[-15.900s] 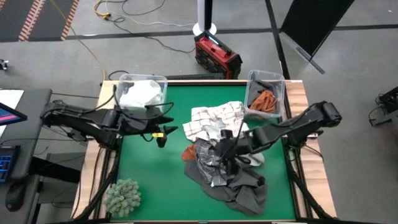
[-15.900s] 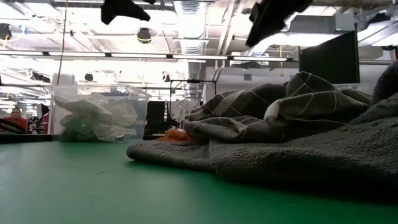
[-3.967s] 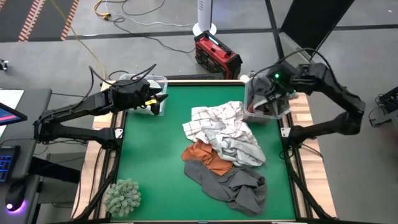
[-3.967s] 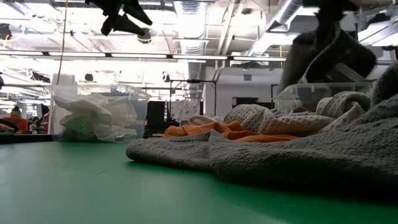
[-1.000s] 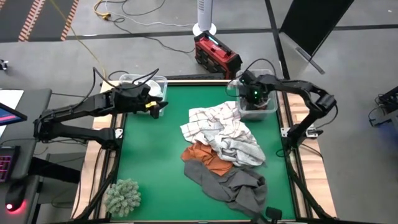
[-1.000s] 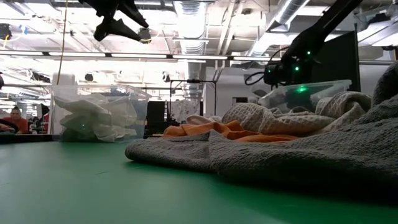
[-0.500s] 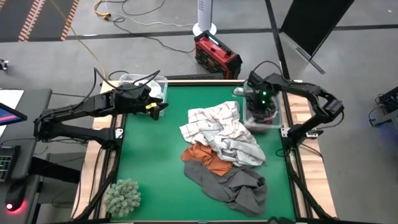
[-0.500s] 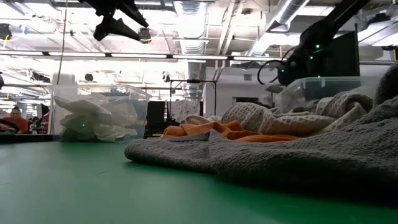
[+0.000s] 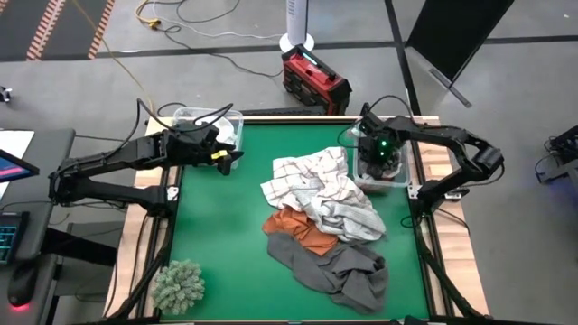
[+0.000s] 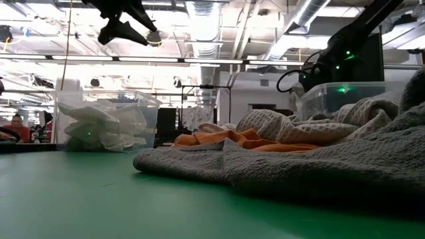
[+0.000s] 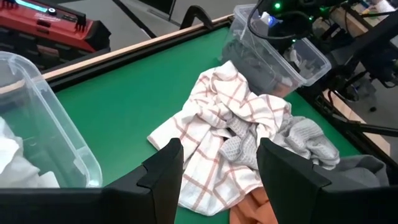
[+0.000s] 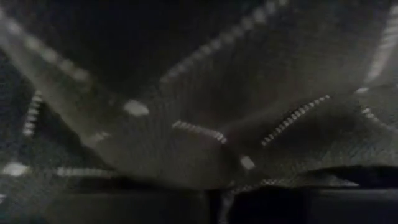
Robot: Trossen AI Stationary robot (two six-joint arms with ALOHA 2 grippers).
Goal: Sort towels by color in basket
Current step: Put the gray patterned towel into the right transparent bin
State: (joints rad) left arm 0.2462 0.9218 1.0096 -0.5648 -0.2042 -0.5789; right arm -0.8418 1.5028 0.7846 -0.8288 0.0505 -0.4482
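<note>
Dark grid-lined cloth [image 12: 205,124] against right wrist camera

Grey concrete floor [image 9: 226,36] beyond the table, crossed by loose cables [image 9: 194,16]. Red case [image 9: 315,79] parked beside a white stand base [image 9: 297,41]. Hazard-striped floor mat [image 9: 63,25] well left of the case. Overhead, exposed ducting [image 10: 202,16] and rows of strip lights [image 10: 126,60]. Dark monitor [image 10: 362,63] right of the ducting.

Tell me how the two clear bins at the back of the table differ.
The left bin holds white cloth; the right bin holds dark grey cloth. The right gripper is down inside the right bin; the left gripper hovers beside the left bin, open and empty. Both are clear plastic.
</note>
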